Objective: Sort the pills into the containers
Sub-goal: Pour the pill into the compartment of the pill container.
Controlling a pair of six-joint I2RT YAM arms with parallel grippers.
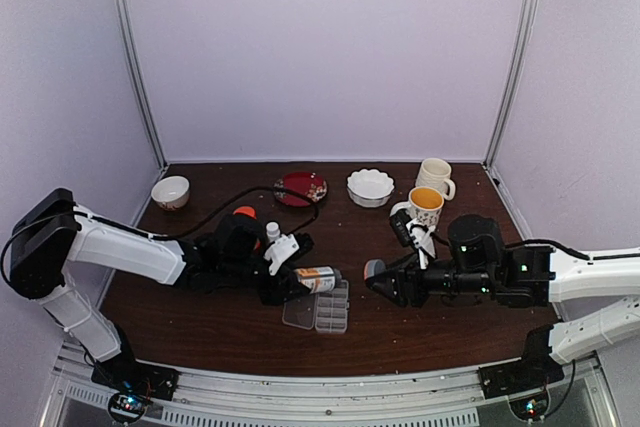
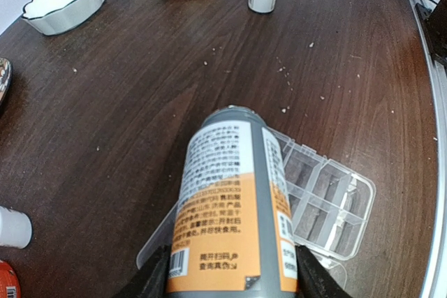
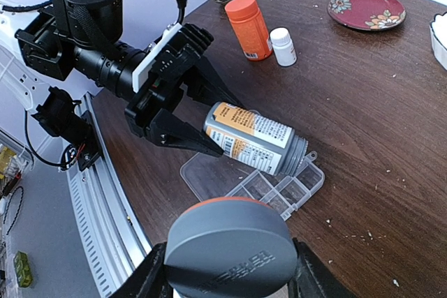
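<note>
Blocking much of the left wrist view, a gray labelled bottle [image 2: 234, 207] tilts over the clear pill box [image 2: 349, 204] and hides its near side. The left fingers [image 3: 181, 137], partway open, clamp the bottle. Near the box, the right fingers [image 3: 148, 285], cut off by the frame edge, pinch a gray cap [image 3: 230, 249]. Pale specks beyond the box, perhaps pills [image 2: 285, 109], are too small to tell. Whether the cells [image 2: 314, 188] hold any is unclear. Dark wood surface [image 2: 126, 116], lilac walls [image 1: 320, 47].
</note>
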